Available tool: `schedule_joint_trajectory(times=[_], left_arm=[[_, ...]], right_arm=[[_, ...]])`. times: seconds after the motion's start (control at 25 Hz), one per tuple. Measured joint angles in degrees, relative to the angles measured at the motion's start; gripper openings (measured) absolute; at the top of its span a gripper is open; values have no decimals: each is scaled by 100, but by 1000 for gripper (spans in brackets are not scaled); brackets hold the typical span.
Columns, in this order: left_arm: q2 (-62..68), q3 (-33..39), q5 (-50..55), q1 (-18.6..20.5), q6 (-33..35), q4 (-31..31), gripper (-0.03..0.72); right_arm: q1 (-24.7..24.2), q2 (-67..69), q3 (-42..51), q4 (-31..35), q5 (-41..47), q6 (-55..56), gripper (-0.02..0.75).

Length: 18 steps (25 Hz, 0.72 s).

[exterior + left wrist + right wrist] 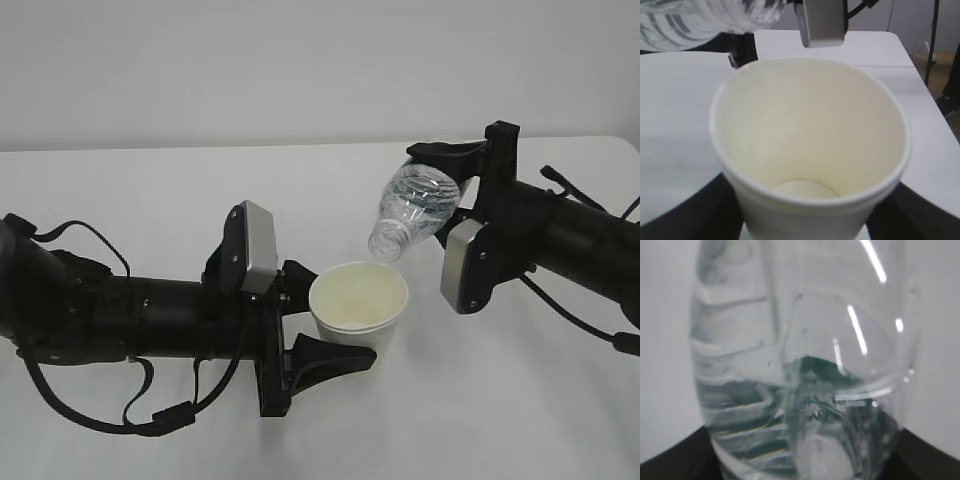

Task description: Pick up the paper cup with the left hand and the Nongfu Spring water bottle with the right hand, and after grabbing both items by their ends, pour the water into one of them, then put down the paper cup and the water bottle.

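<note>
Left claw (pixel 335 325) clamped on the paper cup (pixel 358 308), one finger on each side of the lower wall; cup upright, rim level, held toward the middle of the worktop (pixel 150 190), slightly nearer the front edge. Whether the cup base touches the worktop cannot be told. Left wrist view: cup interior pale cream, bottom disc visible, no clear liquid made out in it.

Right claw (pixel 455 175) clamped on the base end of the Nongfu Spring water bottle (pixel 412 210), partly spread to the bottle's width. Bottle tilted neck-down toward the left, capless mouth just above and to the right of the cup's far rim, not touching it. No stream visible between mouth and cup.

Right wrist view: ribbed clear bottle wall fills the frame, dark green showing through it; black finger tips at both lower corners. Water inside cannot be made out.
</note>
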Motion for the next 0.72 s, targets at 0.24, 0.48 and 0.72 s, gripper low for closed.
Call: schedule_joint_trajectory(times=[0.24, 0.48, 0.72], left_arm=[[0, 0, 0, 0, 0, -8, 482], [0, 0, -10, 0, 0, -8, 482], [0, 0, -70, 0, 0, -8, 482]], right_arm=[[120, 0, 0, 11, 0, -11, 466], [120, 0, 0, 34, 0, -11, 466], [128, 0, 0, 46, 0, -19, 466]])
